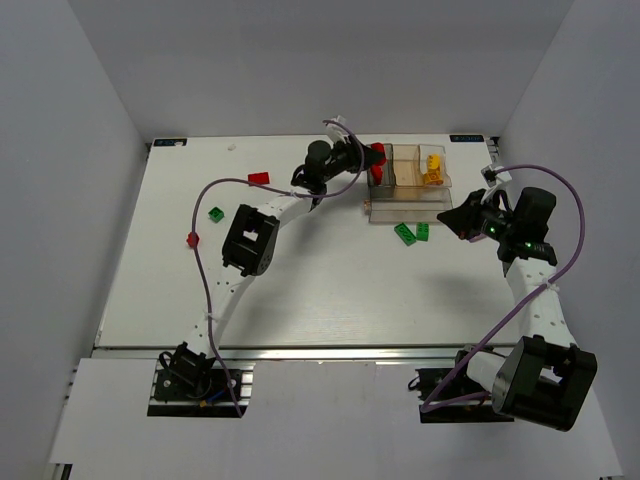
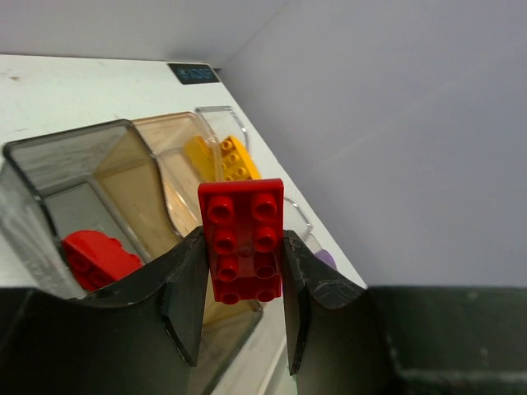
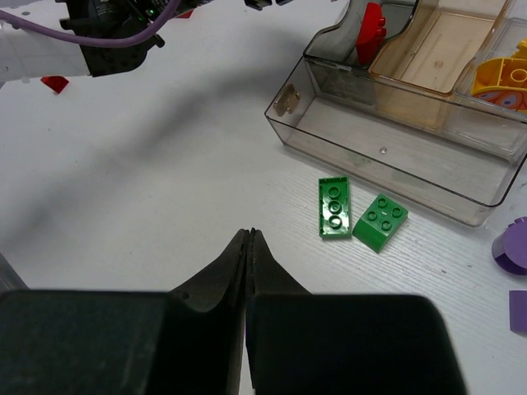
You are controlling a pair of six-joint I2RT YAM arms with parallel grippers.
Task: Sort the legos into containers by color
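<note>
My left gripper (image 1: 370,158) is shut on a red brick (image 2: 244,240) and holds it above the left end of the clear organizer (image 1: 408,203). Another red brick (image 2: 99,257) lies in the smoky grey bin (image 2: 49,164). The amber bin (image 2: 165,156) stands beside it, with yellow bricks (image 2: 222,158) in the clear bin beyond. My right gripper (image 3: 249,234) is shut and empty, over the table, right of the organizer in the top view (image 1: 447,217). Two green bricks (image 3: 333,206) (image 3: 381,221) lie in front of the tray.
Loose bricks lie on the table's left side: a red one (image 1: 259,179), another red one (image 1: 191,239) and a green one (image 1: 216,213). Purple pieces (image 3: 515,247) lie right of the organizer. White walls enclose the table on three sides.
</note>
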